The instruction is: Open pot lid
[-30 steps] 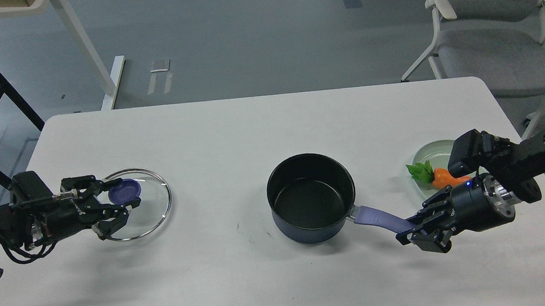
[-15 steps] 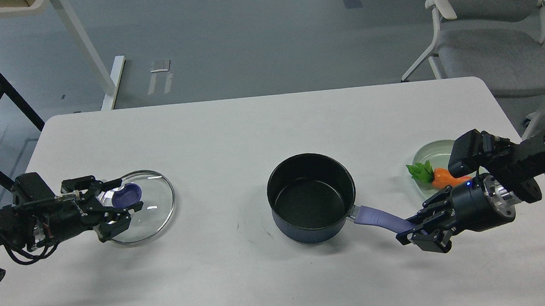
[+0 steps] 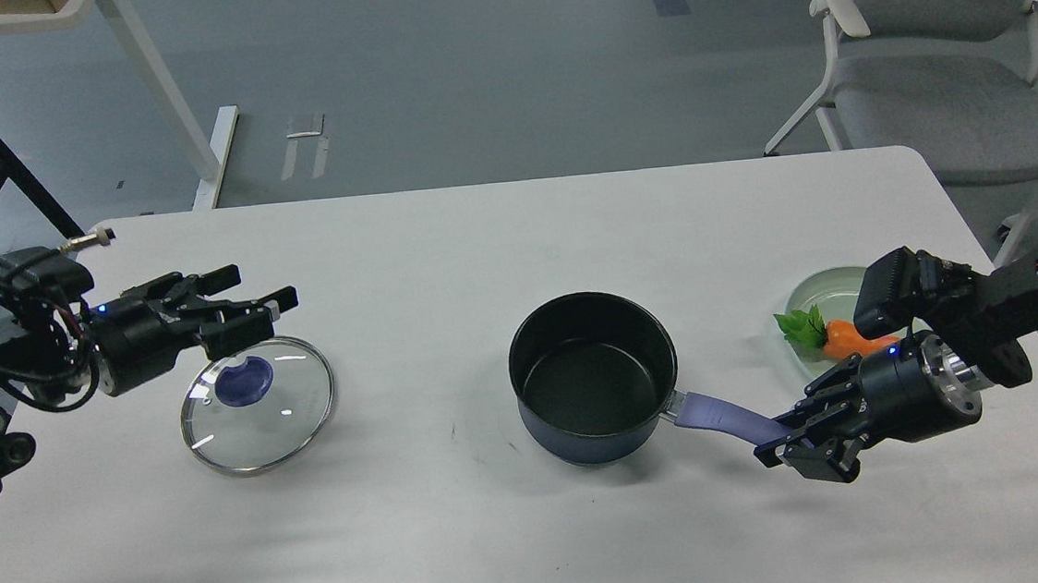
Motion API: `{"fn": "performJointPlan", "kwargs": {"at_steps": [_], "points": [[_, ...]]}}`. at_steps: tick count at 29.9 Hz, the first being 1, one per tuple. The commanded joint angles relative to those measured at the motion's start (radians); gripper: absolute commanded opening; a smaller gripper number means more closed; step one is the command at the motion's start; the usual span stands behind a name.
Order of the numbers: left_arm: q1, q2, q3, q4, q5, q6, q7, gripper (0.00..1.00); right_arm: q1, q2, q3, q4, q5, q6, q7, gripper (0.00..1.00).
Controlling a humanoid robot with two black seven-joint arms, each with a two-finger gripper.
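The dark navy pot (image 3: 592, 374) stands uncovered at the table's middle, its black inside showing and its lavender-blue handle (image 3: 721, 412) pointing right. My right gripper (image 3: 779, 441) is shut on the end of that handle. The clear glass lid (image 3: 292, 411) with a steel rim and purple-blue knob (image 3: 244, 384) lies flat on the table at the left, knob up. My left gripper (image 3: 253, 298) is open and empty, held above the lid's far edge and clear of the knob.
A pale green plate (image 3: 829, 287) with a toy carrot (image 3: 847, 338) and green leaves sits at the right, just behind my right arm. A grey chair (image 3: 939, 101) stands beyond the table's far right corner. A white table leg (image 3: 166, 97) is at back left.
My left gripper has let go of the lid's knob, risen and moved toward the back. The lid now lies flat on the table. The right arm and pot have not moved.
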Motion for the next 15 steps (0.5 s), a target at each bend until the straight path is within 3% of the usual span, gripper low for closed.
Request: {"fn": "performJointPlan", "kwargs": {"at_steps": [1, 5, 11, 12, 14, 15], "points": [[-0.025, 0.002, -0.082, -0.006, -0.454, -0.175, 0.000, 0.99, 0.000, -0.001, 0.000, 0.000, 0.001, 0.000, 0.000, 0.34], [-0.018, -0.024, -0.151, 0.000, -0.804, -0.215, 0.000, 0.99, 0.000, -0.001, 0.000, 0.000, 0.001, 0.000, 0.000, 0.35], [0.031, -0.121, -0.281, 0.101, -1.010, -0.234, 0.000, 0.99, 0.000, -0.001, 0.000, 0.000, 0.001, 0.000, 0.000, 0.39], [0.052, -0.139, -0.319, 0.119, -1.030, -0.240, 0.034, 0.99, 0.000, -0.001, 0.000, 0.000, 0.000, 0.000, 0.000, 0.41], [0.104, -0.171, -0.392, 0.139, -1.076, -0.260, 0.161, 0.99, 0.000, -0.003, 0.000, 0.000, 0.000, 0.000, 0.000, 0.46], [0.126, -0.185, -0.425, 0.139, -1.098, -0.268, 0.218, 0.99, 0.000, -0.004, 0.000, 0.000, 0.001, 0.000, 0.000, 0.54]]}}
